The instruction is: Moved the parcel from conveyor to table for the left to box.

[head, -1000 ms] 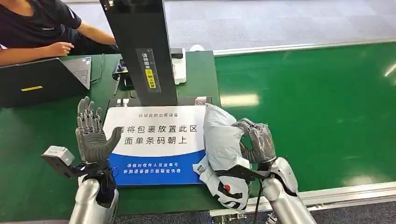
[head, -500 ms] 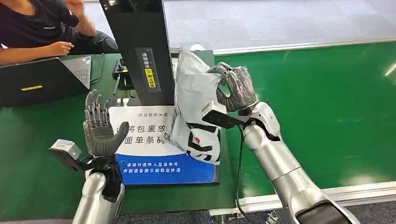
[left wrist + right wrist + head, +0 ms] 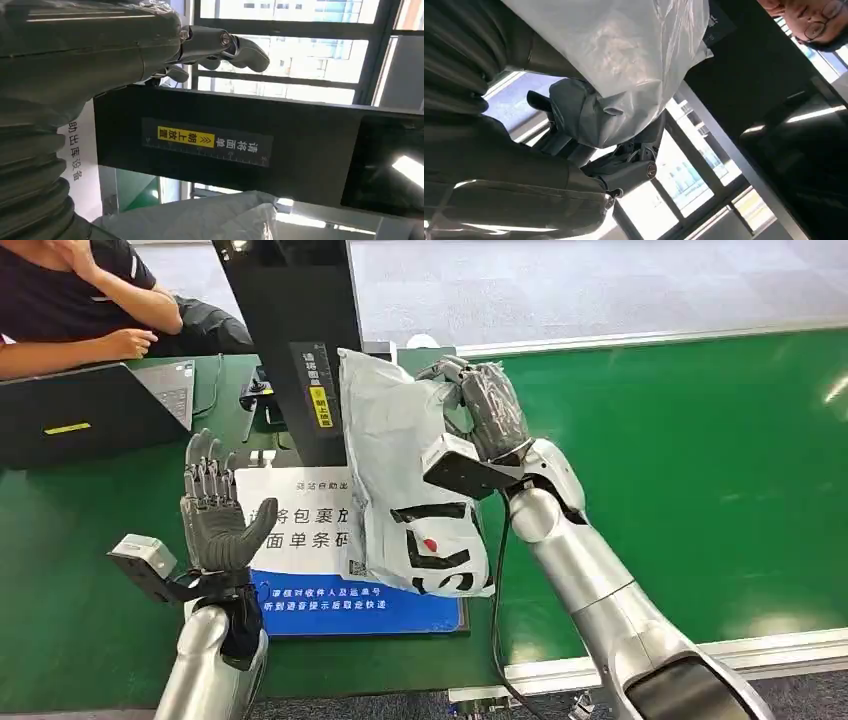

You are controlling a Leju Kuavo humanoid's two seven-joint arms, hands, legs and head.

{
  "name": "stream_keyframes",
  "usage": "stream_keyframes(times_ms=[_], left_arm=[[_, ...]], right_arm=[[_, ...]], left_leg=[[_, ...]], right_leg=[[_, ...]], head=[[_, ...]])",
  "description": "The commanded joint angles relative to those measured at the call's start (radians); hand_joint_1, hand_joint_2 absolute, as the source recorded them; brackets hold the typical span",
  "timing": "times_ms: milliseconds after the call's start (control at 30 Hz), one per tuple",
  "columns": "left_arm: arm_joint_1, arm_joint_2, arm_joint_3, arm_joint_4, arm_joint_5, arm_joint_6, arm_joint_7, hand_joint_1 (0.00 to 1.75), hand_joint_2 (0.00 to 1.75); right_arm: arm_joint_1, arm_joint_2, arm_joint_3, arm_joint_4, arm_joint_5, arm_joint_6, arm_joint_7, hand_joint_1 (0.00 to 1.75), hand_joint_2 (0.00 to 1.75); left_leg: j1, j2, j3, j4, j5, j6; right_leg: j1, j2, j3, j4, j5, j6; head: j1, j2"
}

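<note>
the right hand grips the upper end of a grey plastic parcel, fingers wrapped into the crinkled bag, and holds it up in the air so it hangs down over the right part of the white and blue sign lying on the green table. the parcel is off the conveyor, which runs as a wide green belt to the right, so the carrying part of the job looks mostly done. from the head view i can't tell whether its bottom edge touches the sign or hangs just above it; either way it isn't laid flat and the hand hasn't let go. the parcel's top sits right beside the black post that rises behind the sign. the left hand is raised at the sign's left edge, palm up and fingers spread, holding nothing, well apart from the parcel. what's left, i'd say, is to lower the parcel onto the sign, release it, and then the left hand takes over for the boxing. no box is anywhere i can see. a person sits at the far left behind a laptop.
</note>
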Motion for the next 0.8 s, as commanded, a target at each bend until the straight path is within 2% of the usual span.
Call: stream_keyframes(times_ms=[33, 300, 333, 367, 400, 467, 533, 700, 800], left_arm=[[-0.035, 0.030, -0.015, 0.058, 0.003, 0.000, 0.008, 0.00, 1.75], [-0.035, 0.030, -0.015, 0.058, 0.003, 0.000, 0.008, 0.00, 1.75], [-0.039, 0.033, -0.020, 0.064, 0.001, 0.001, 0.012, 0.00, 1.75], [-0.048, 0.034, -0.021, 0.079, 0.001, 0.003, 0.012, 0.00, 1.75], [-0.051, 0.035, -0.018, 0.088, 0.003, 0.008, 0.011, 0.00, 1.75], [-0.045, 0.035, -0.012, 0.087, 0.006, 0.011, 0.011, 0.00, 1.75], [-0.041, 0.036, -0.010, 0.083, 0.006, 0.011, 0.012, 0.00, 1.75], [-0.027, 0.033, 0.004, 0.076, 0.006, 0.012, 0.011, 0.00, 1.75], [-0.027, 0.033, 0.004, 0.076, 0.006, 0.012, 0.011, 0.00, 1.75]], right_arm=[[-0.044, 0.012, 0.016, 0.019, -0.005, 0.006, -0.002, 1.75, 1.75], [-0.044, 0.012, 0.016, 0.019, -0.005, 0.006, -0.002, 1.75, 1.75], [-0.053, 0.053, 0.040, 0.061, -0.131, 0.132, -0.018, 1.75, 1.75], [-0.056, 0.130, 0.066, 0.109, -0.080, 0.259, -0.002, 1.75, 1.75], [-0.074, 0.198, 0.088, 0.197, -0.063, 0.205, -0.008, 1.75, 1.75], [-0.098, 0.226, 0.108, 0.264, -0.070, 0.163, -0.015, 1.75, 1.75], [-0.106, 0.213, 0.112, 0.273, -0.083, 0.162, -0.024, 1.75, 1.75], [-0.117, 0.191, 0.103, 0.318, -0.044, 0.104, 0.000, 1.75, 1.75], [-0.117, 0.191, 0.103, 0.318, -0.044, 0.104, 0.000, 1.75, 1.75]], left_leg=[[0.000, -0.001, 0.002, 0.000, 0.000, -0.001], [0.000, -0.001, 0.003, 0.000, -0.001, -0.001], [0.000, -0.001, 0.001, 0.000, 0.000, -0.001], [0.000, -0.001, 0.001, 0.000, 0.000, 0.000], [0.000, 0.001, 0.003, -0.001, -0.001, -0.001], [-0.001, 0.006, 0.002, -0.002, -0.001, -0.001], [0.000, 0.007, 0.002, -0.002, -0.001, -0.001], [0.001, -0.001, 0.004, -0.002, -0.001, -0.003], [0.002, 0.002, 0.005, -0.002, -0.001, -0.003]], right_leg=[[0.000, -0.002, 0.001, 0.000, 0.000, -0.002], [0.000, -0.001, 0.002, 0.000, -0.001, -0.002], [0.000, -0.001, 0.001, 0.000, 0.000, -0.002], [0.000, -0.001, 0.001, 0.000, 0.000, -0.001], [0.000, 0.001, 0.002, 0.000, 0.000, -0.002], [-0.001, 0.006, 0.000, 0.001, 0.001, -0.002], [0.000, 0.006, -0.001, 0.001, 0.001, -0.002], [0.003, -0.001, 0.003, 0.000, -0.001, -0.004], [0.003, 0.001, 0.003, 0.000, -0.001, -0.004]], head=[[0.000, 0.000], [0.000, 0.000], [0.000, 0.000], [0.000, 0.000], [0.000, 0.000], [0.001, 0.000], [0.000, 0.000], [0.000, 0.000], [0.000, 0.000]])
